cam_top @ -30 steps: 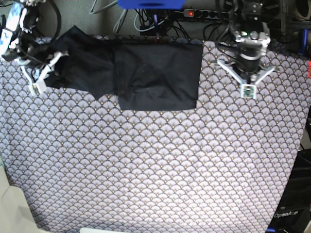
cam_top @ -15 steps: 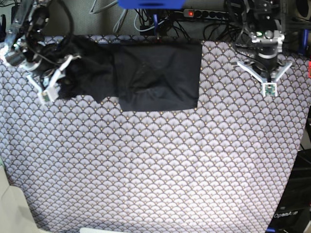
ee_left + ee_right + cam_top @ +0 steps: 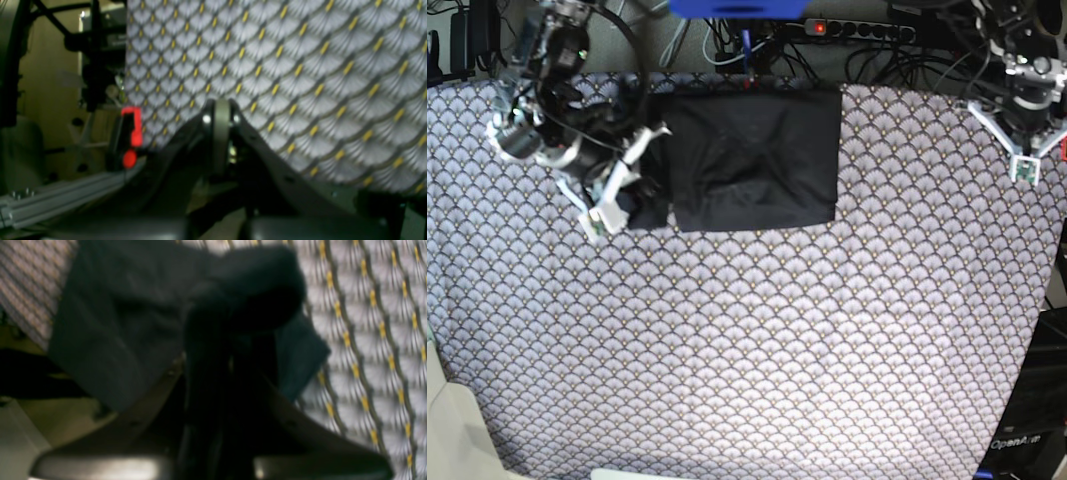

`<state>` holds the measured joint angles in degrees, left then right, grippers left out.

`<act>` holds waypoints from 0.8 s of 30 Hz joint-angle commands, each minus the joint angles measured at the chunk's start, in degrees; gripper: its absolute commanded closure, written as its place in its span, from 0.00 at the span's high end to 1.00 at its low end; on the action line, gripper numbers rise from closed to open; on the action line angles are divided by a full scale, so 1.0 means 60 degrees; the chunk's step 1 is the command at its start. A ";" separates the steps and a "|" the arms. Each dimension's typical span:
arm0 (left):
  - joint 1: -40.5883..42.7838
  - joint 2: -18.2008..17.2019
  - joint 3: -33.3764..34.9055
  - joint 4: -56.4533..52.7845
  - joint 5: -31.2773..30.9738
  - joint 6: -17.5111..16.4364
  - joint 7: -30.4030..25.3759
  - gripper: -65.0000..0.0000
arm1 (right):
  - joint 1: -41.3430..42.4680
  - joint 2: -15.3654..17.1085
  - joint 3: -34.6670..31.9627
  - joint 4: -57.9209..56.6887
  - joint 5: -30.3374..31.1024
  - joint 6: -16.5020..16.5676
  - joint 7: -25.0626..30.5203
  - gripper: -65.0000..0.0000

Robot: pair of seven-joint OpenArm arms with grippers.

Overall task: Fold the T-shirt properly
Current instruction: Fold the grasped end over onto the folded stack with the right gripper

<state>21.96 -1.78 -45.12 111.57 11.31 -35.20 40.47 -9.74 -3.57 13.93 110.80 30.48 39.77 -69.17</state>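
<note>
- The T-shirt (image 3: 752,165) lies partly folded on the patterned tablecloth (image 3: 757,340), at the table's far side.
- Your right tool (image 3: 208,363) grips a raised fold of it.
- Your left tool (image 3: 222,110) is closed, well apart from the shirt.

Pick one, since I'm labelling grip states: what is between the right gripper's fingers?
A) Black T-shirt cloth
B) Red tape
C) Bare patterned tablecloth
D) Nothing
A: the right wrist view shows a fold of the black cloth T-shirt running up between the fingers.
</note>
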 commanded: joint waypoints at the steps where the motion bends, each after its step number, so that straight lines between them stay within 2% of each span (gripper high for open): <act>1: -0.0033 -0.0253 -0.0179 0.0021 -0.0002 -0.0133 -0.0203 0.00 | 0.0194 -0.0174 -0.0015 0.0192 0.0290 0.0039 0.0194 0.00; 3: -0.0033 -0.0414 -0.0340 -0.0243 -0.0002 -0.0353 -0.0481 0.00 | 0.0458 -0.0467 -0.0117 0.0192 0.0261 0.0039 0.0165 0.00; 7: -0.0018 -0.0516 -0.0706 -0.1181 0.0056 -0.0426 -0.1360 0.00 | 0.0751 -0.0804 -0.1040 0.0192 0.0290 0.0039 0.0092 0.00; 14: -0.0018 -0.0414 -0.0882 -0.2441 0.1067 -0.0441 -0.3060 0.00 | 0.0766 -0.0904 -0.3297 0.0119 0.0290 0.0039 0.1132 0.00; 22: -0.0018 -0.0399 -0.0897 -0.2866 0.1038 -0.0441 -0.3250 0.00 | 0.0883 -0.0848 -0.4264 -0.0291 0.0217 0.0039 0.1396 0.00; 24: -0.0018 -0.0238 -0.0897 -0.2866 0.1038 -0.0441 -0.3250 0.00 | 0.1132 -0.0848 -0.4454 -0.0731 0.0217 0.0039 0.1396 0.00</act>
<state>21.74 -2.92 -50.28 93.43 17.91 -38.13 22.02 -3.79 -8.25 -12.62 105.43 30.30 39.77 -62.24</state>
